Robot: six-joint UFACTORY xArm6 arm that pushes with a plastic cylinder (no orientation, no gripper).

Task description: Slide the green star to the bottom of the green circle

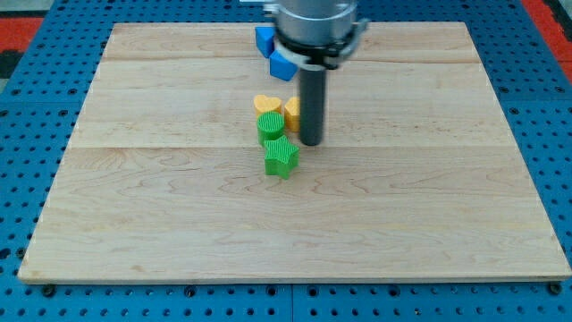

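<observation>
The green star (281, 156) lies near the middle of the wooden board (179, 224). It touches the green circle (271, 125) from the view's bottom, slightly to the right. My tip (310, 141) is just to the right of both green blocks, close to the star's upper right point. I cannot tell whether it touches.
A yellow heart (266, 105) sits just above the green circle. Another yellow block (291, 114) is partly hidden behind the rod. Two blue blocks (264, 38) (284, 63) lie near the view's top under the arm. A blue pegboard surrounds the board.
</observation>
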